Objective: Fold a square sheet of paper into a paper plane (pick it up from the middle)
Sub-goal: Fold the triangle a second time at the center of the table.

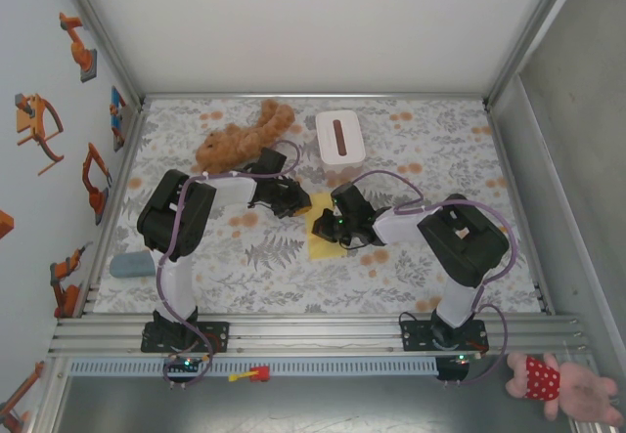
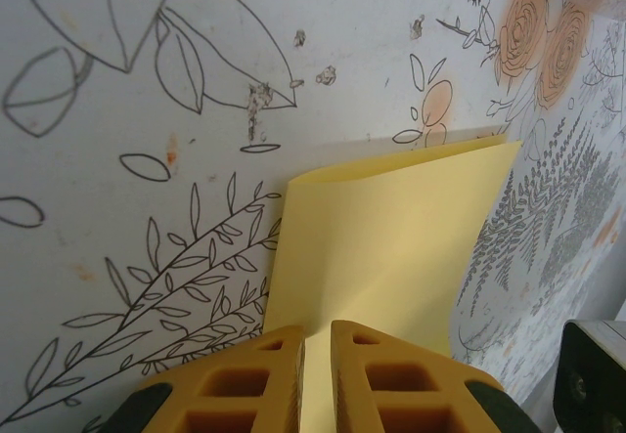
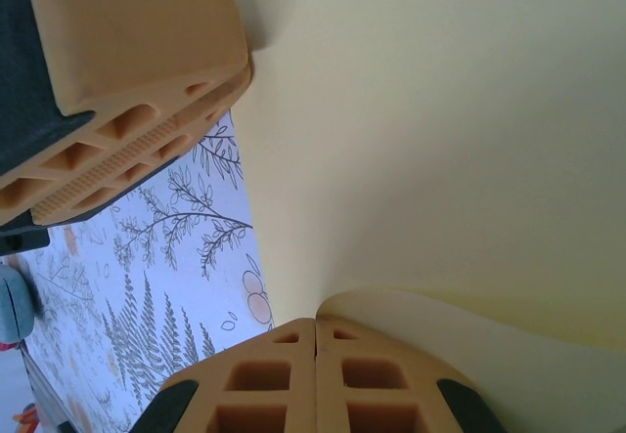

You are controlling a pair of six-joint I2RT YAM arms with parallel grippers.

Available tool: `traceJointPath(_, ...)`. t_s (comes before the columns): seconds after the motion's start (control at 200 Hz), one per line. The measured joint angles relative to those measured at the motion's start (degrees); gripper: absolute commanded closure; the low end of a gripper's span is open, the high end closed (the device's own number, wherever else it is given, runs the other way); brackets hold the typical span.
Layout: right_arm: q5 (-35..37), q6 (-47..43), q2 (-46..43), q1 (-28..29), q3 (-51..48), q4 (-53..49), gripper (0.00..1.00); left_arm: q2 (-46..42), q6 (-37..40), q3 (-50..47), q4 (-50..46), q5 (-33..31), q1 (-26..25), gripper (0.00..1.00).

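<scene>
Left gripper (image 2: pixel 317 379) was nearly closed, over the square sheet of paper (image 2: pixel 391 247). Right gripper (image 3: pixel 315 374) was fully closed, apparently pinching its curled edge. Count: one sheet, two grippers, mid-table (image 1: pixel 440 267), sheet partly lifted.

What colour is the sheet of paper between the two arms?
The sheet of paper is plain pale yellow, with no print; the left wrist view shows it best.

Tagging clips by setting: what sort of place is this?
Probably a lab robot cell: left arm and right arm bolted to a metal rail, panel walls around the floral-cloth table, robot-arm stickers on one wall.
</scene>
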Motion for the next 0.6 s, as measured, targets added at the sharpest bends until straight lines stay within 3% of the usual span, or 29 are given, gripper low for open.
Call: traceJointPath(0.601, 0.22, -0.02, 0.26, 0.02, 0.0, 0.26, 1.0, 0.0, 0.0, -0.02, 0.0, -0.02, 0.0, 0.85)
